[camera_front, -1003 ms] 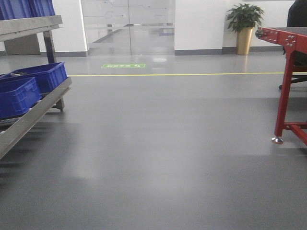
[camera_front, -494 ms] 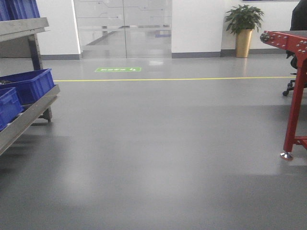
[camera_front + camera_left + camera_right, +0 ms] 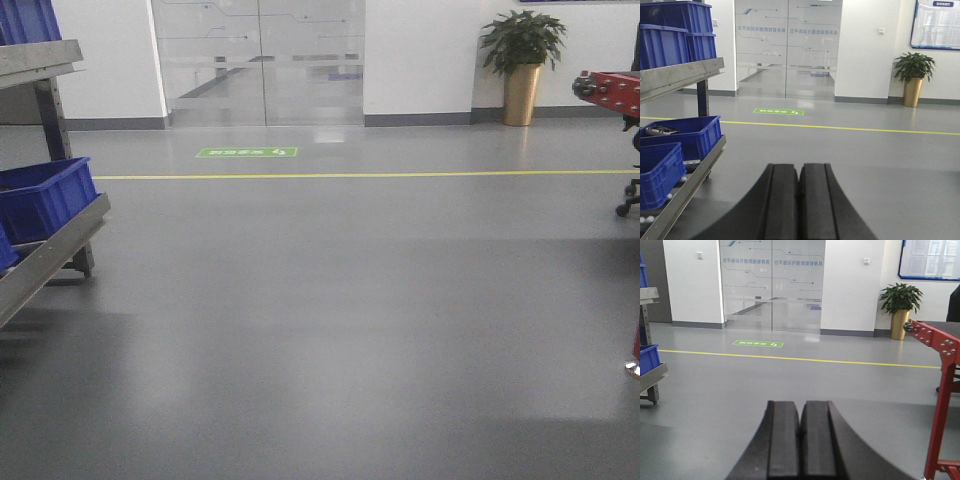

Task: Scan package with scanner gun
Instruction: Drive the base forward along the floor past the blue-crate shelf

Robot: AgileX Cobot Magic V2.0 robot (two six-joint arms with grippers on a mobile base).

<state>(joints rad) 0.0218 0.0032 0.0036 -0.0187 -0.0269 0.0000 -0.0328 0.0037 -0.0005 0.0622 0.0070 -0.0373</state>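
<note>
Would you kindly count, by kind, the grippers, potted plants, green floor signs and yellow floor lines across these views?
grippers: 2 (left gripper and right gripper, both shut)
potted plant: 1
floor sign: 1
yellow line: 1
total: 5

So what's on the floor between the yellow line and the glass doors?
A green floor sticker lies between the yellow line and the glass doors, clearest in the front view.
</note>
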